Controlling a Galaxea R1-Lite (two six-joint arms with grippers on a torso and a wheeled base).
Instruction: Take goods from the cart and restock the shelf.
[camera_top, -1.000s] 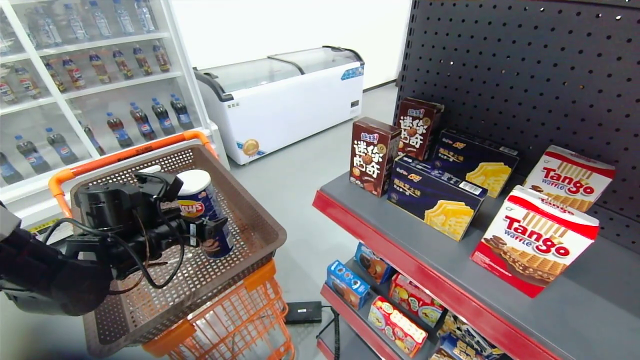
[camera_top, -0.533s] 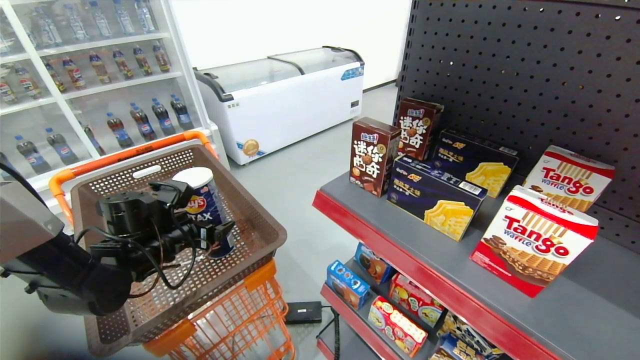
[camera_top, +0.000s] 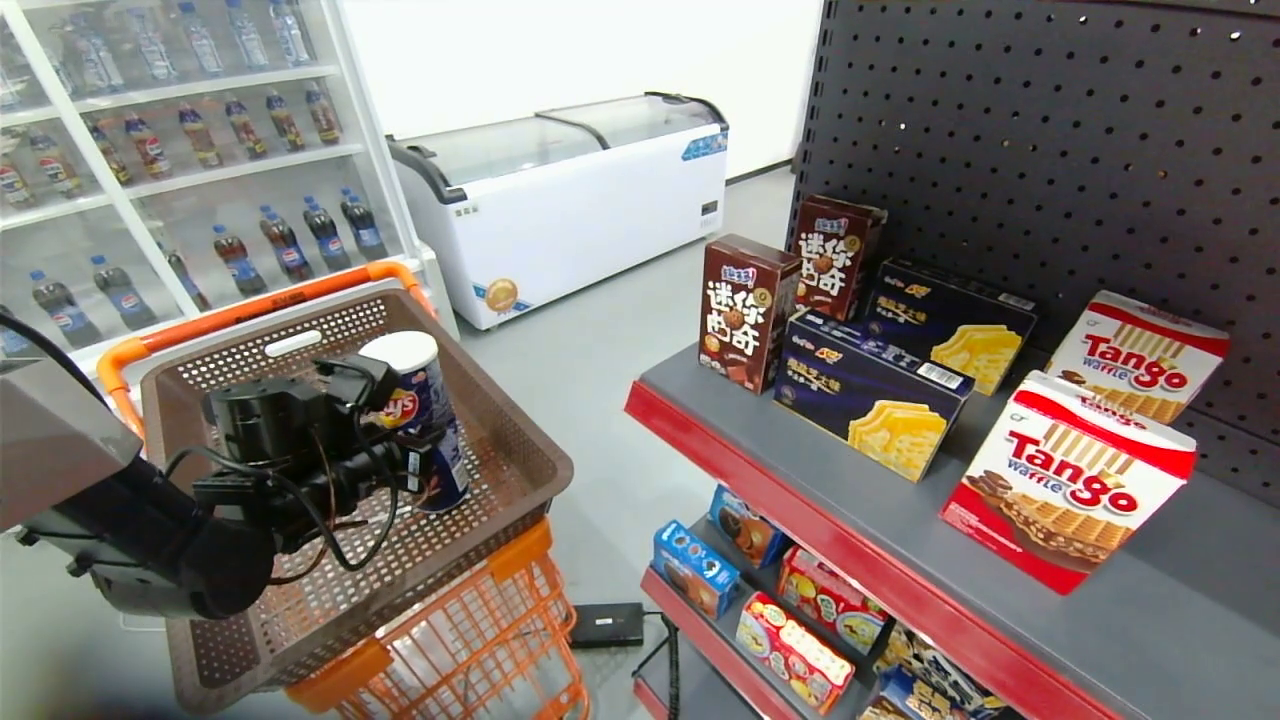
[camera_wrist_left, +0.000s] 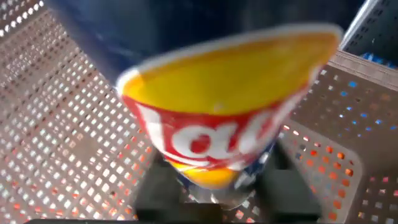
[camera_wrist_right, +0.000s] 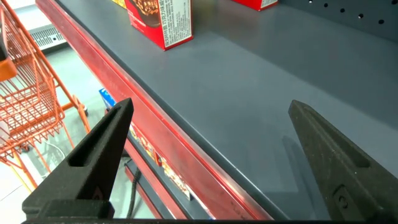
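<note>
A blue chips can (camera_top: 418, 392) with a white lid stands upright inside the brown perforated basket (camera_top: 528, 452) on the orange cart (camera_top: 470, 640). My left gripper (camera_top: 428, 468) is shut on the can's lower half. In the left wrist view the can (camera_wrist_left: 224, 124) looms close, its yellow and red label facing the camera, with the basket mesh (camera_wrist_left: 56, 137) behind it. My right gripper (camera_wrist_right: 211, 168) is open with nothing between its fingers, hovering over a bare stretch of the grey shelf top (camera_wrist_right: 249, 93). That shelf (camera_top: 760, 450) has a red front edge.
Brown boxes (camera_top: 745, 310), dark blue boxes (camera_top: 870, 395) and red-and-white wafer boxes (camera_top: 1070, 480) stand on the shelf against a black pegboard (camera_top: 1050, 130). Snack packs (camera_top: 800, 640) fill the lower shelf. A drinks fridge (camera_top: 170, 150) and a chest freezer (camera_top: 570, 200) stand behind the cart.
My left arm has drawn in over the basket, and the can in its gripper has shifted slightly right and turned, so its label faces differently. The shelf goods have not moved.
</note>
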